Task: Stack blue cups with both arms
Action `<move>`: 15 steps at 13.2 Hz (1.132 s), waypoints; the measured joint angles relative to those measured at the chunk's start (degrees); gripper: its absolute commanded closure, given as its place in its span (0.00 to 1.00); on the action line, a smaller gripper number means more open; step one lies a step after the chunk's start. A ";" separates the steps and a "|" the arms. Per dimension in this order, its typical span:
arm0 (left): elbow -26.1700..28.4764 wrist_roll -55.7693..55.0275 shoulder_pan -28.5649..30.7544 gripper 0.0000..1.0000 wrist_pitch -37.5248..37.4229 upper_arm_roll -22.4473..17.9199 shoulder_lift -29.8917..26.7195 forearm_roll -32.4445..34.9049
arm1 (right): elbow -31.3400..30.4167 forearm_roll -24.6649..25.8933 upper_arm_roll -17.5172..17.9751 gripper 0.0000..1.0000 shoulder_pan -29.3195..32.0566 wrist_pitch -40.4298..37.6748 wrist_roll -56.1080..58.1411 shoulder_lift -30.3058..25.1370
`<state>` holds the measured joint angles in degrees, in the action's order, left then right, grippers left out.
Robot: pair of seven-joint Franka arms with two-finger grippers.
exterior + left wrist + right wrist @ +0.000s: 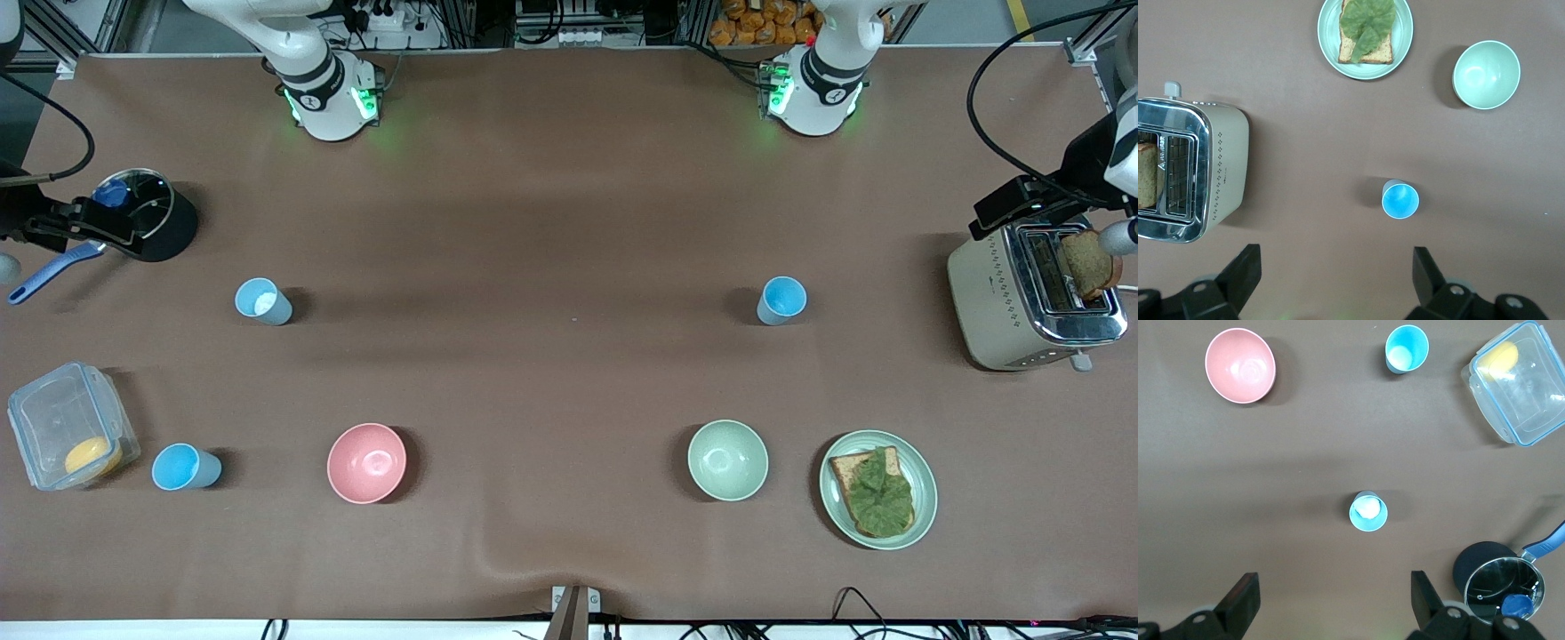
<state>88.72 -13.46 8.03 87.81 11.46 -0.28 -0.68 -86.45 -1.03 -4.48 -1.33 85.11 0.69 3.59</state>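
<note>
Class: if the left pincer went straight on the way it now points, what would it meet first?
Probably the bare table. The open left pincer points straight down, and the blue cup sits just off its line. Depth is unclear.

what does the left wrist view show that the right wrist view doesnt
Only the left wrist view: the toaster, the plate of toast with lettuce, the pale green bowl, one blue cup.
Only the right wrist view: the pink bowl, two blue cups, the clear container, the black pot.
Both: brown table, open gripper fingers.
</note>
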 measured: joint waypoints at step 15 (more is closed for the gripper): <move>0.20 -0.02 0.47 0.00 1.53 2.30 1.58 0.00 | -4.04 2.02 -0.84 0.00 3.81 3.88 1.30 10.41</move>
<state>88.92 -13.49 8.50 89.34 13.76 1.30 -0.68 -90.48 0.99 -5.32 2.48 88.99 1.98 14.01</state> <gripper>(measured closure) 0.000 0.000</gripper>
